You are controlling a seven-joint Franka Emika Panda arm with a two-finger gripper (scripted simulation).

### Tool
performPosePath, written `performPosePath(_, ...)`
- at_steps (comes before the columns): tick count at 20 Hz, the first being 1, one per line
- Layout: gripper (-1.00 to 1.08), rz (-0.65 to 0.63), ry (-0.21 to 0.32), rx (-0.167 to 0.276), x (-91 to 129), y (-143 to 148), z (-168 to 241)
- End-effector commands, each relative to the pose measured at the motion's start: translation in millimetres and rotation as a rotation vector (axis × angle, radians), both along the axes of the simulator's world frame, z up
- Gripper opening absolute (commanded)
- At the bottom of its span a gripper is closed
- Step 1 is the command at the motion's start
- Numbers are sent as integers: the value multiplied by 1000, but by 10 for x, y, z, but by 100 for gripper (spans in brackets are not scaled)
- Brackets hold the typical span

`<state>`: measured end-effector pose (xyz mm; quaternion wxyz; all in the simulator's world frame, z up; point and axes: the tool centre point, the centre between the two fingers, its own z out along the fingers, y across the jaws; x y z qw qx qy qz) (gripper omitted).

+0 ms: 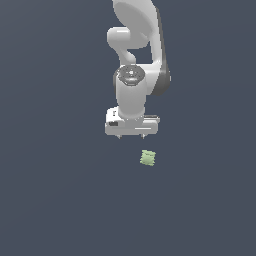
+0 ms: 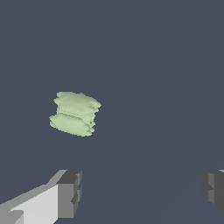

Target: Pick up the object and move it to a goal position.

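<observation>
The white gripper (image 1: pixel 131 136) hangs with its fingers (image 2: pixel 70 192) spread wide apart, holding nothing. The pale green ridged object (image 1: pixel 148 158) lies on the dark floor (image 1: pixel 50 190), near the gripper at about its five o'clock in the exterior view.

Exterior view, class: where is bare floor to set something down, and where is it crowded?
Bare dark floor lies on both sides and in front of the green block. The only crowded patch is around the block, near the gripper, whose fingers stand apart, holding nothing.

A flat, featureless dark slate-blue surface (image 1: pixel 50 200) fills the background.
</observation>
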<state>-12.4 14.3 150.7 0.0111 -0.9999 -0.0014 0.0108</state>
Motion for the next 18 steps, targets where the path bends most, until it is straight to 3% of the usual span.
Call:
performPosePath(1,100,0,0,0,0,0,0)
performPosePath(10,100,56,39,-25,-111,21,-162)
performPosePath(18,100,43,37,-26,-86,53,-182)
